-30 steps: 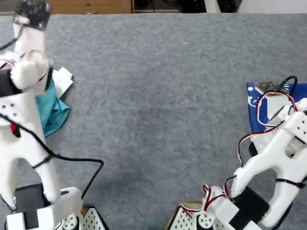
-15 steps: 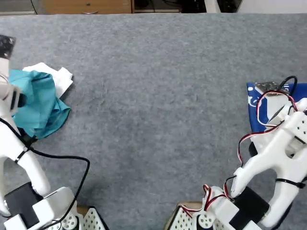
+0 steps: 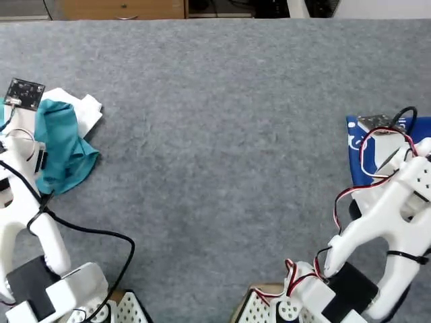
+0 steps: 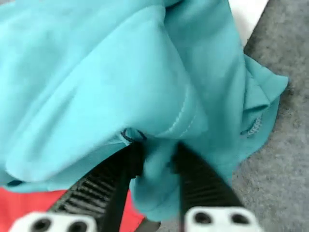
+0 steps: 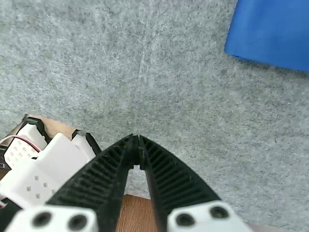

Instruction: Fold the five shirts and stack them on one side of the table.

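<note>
Since the earlier frames the left arm (image 3: 27, 215) has drawn back from its stretch across the teal shirt (image 3: 64, 151). Its wrist now sits over that shirt's side nearest the table's left edge. The right arm (image 3: 390, 222) has not shifted.

Count: two arms, and three shirts plainly seen, one of each colour.

1. The teal shirt lies crumpled on the grey mat (image 3: 222, 134), at the left edge.
2. One white shirt (image 3: 84, 111) lies under the teal shirt. It shows past the teal shirt's far edge, touching it.
3. One blue shirt (image 5: 270, 34) lies flat, well apart from the teal shirt, at the opposite edge of the table.
4. A patch of red cloth (image 4: 29, 208) shows beneath the teal shirt in the left wrist view. It is possibly a fourth garment, but too little shows to confirm.

The left gripper (image 4: 154, 159) is closing on a bunched fold of the teal shirt, with cloth between the two jaws. The right gripper (image 5: 136, 145) has its jaws pressed together on nothing. It sits over bare mat, well apart from the teal shirt and near the blue one.
</note>
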You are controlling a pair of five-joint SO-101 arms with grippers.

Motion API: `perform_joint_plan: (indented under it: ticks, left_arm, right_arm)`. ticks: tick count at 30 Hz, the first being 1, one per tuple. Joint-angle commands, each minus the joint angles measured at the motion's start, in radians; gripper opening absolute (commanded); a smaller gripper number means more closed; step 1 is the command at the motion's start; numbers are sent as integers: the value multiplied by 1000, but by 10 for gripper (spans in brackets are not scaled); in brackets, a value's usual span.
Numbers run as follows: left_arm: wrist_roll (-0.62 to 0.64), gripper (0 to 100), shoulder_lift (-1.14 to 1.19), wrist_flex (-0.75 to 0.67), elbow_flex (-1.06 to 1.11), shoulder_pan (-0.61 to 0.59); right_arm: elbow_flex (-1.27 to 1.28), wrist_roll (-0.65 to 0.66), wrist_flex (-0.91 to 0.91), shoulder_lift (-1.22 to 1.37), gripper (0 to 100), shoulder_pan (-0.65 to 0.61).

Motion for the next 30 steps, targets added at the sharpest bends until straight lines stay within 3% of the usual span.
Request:
perform_joint_plan:
  ticks: [1,7,12,22,26,30]
  left_arm:
    - [3,26,-21,2,-44,32]
    - [193,18,-159,183,-224,106]
    - [399,18,-340,308,-373,295]
    - [707,18,-564,261,-516,775]
    - [738,18,-567,187,-519,881]
    - [736,18,-565,242,-491,974]
  right_arm:
    - [2,3,20,-64,2,16]
    - [10,9,20,-133,2,16]
    - [97,11,17,-206,2,13]
    - [240,48,14,-377,2,13]
    - [280,94,17,-452,2,16]
    - [325,94,17,-532,2,16]
